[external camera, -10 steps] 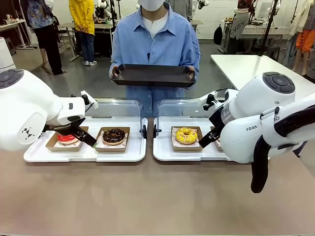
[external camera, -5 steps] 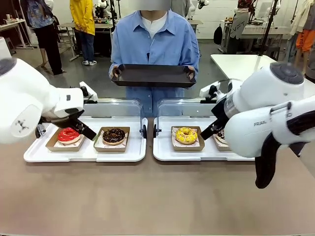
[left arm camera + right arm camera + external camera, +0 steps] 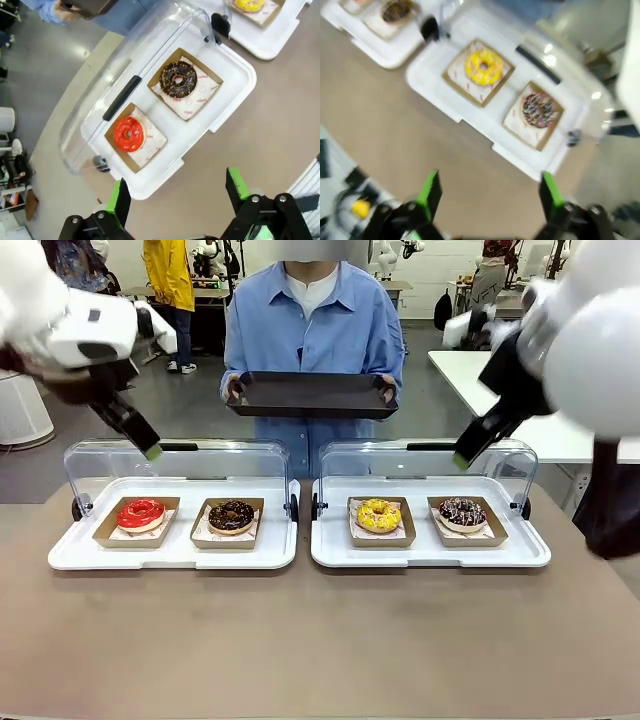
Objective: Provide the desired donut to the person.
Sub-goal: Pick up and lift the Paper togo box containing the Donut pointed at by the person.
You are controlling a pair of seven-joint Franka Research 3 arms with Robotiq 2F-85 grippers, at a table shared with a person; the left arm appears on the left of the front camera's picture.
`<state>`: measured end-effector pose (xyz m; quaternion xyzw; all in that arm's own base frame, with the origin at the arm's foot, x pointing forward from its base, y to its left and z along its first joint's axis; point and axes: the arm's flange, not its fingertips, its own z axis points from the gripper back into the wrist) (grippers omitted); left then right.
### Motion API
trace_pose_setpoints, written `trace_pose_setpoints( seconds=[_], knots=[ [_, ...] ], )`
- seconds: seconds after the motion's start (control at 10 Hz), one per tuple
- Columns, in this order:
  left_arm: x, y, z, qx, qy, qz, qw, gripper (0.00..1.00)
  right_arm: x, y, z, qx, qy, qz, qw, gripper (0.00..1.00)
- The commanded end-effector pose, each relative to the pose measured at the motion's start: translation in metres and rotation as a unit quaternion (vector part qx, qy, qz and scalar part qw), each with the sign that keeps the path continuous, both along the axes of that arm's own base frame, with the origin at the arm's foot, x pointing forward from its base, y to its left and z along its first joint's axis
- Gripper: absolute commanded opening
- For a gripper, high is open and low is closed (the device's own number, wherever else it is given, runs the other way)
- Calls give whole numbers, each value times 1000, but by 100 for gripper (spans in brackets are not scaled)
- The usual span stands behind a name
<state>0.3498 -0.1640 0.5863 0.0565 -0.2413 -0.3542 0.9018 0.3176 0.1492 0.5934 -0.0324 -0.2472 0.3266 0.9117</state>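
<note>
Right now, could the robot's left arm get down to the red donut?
Probably yes. The clear lid is tipped back, nothing covers the red donut, and the open left gripper hangs above its tray with free space between them.

A robotics laboratory dressed up as a donut counter was shown. A white left arm point(image 3: 60, 325) and right arm point(image 3: 600, 350) were raised over a brown table point(image 3: 320, 640), along whose far edge two white trays point(image 3: 75, 558) with clear hinged lids point(image 3: 230, 458) were laid out with donuts point(image 3: 231, 516). Beyond that edge a bare grey floor point(image 3: 190, 405) and a white worktable point(image 3: 490, 375) were seen, and a black tray point(image 3: 310, 395) was held by the person point(image 3: 312, 325).
</note>
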Motion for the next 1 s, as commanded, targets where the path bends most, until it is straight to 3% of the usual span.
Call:
trace_pose_setpoints(
  seconds=[0.0, 0.1, 0.2, 0.7, 0.8, 0.9],
  knots=[
    [6, -9, 22, 24, -5, 28, 999, 100, 7, 5, 35, -5, 5, -15, 1000, 100],
    [7, -10, 31, 23, -14, 38, 999, 100, 7, 5, 43, -6, -1, -23, 1000, 100],
    [0, -3, 18, 7, 1, 5, 1000, 100, -3, 0, 28, 0, 2, -3, 1000, 100],
    [1, -4, 21, 13, 7, 11, 1000, 100, -3, 0, 28, 0, 2, -3, 1000, 100],
    [9, 19, 25, -62, 66, -18, 996, 100, -1, 0, 31, -3, 11, -6, 1000, 100],
    [19, 42, 31, -130, 107, -51, 984, 100, 11, -33, 24, 78, 43, 50, 995, 100]
  ],
)
